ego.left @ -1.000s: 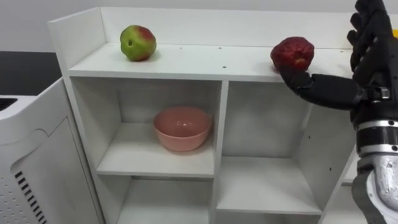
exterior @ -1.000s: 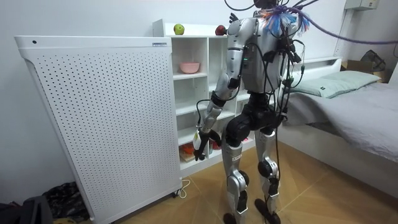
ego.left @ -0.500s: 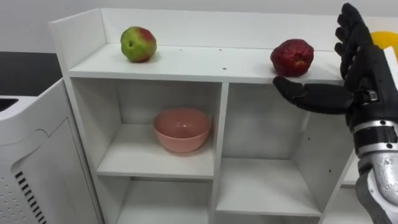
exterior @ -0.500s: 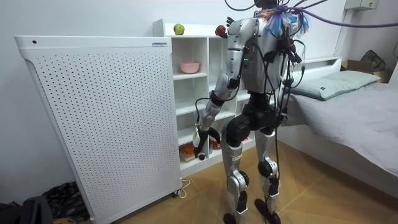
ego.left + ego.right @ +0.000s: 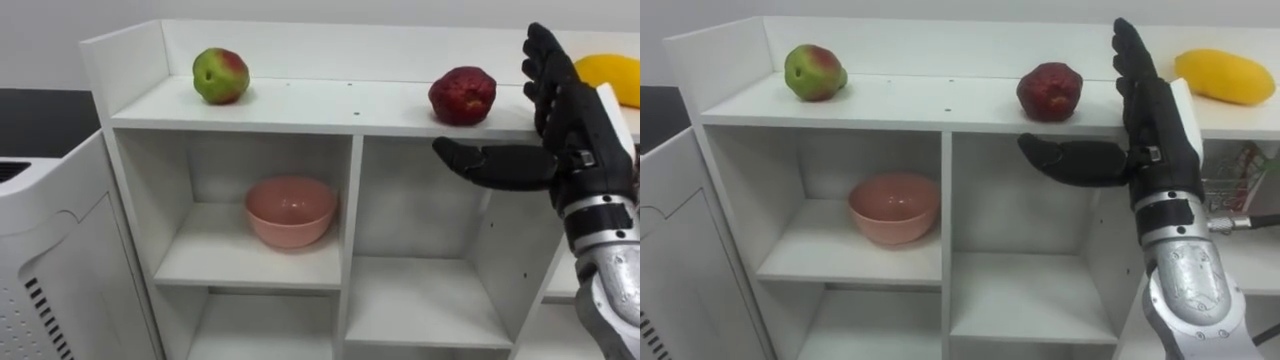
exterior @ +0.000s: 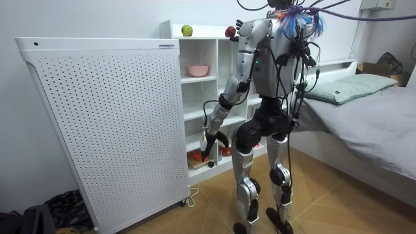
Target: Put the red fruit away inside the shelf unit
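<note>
The right hand (image 5: 578, 135) is nearest, held open in front of the closet (image 5: 330, 108). Its fingers are straight up and its thumb reaches out level just below the top board's front edge, not touching the red apple (image 5: 462, 95). That apple sits close to the front edge, with bare board stretching to its left. Farther back, a yellow fruit (image 5: 612, 78) lies at the top's right end. A green-red apple (image 5: 221, 75) sits at the left end beside the raised side wall. A pink bowl (image 5: 291, 210) sits in the upper left compartment. In the room view, the left hand (image 6: 209, 138) hangs by the closet's lower shelves; I cannot tell its state.
</note>
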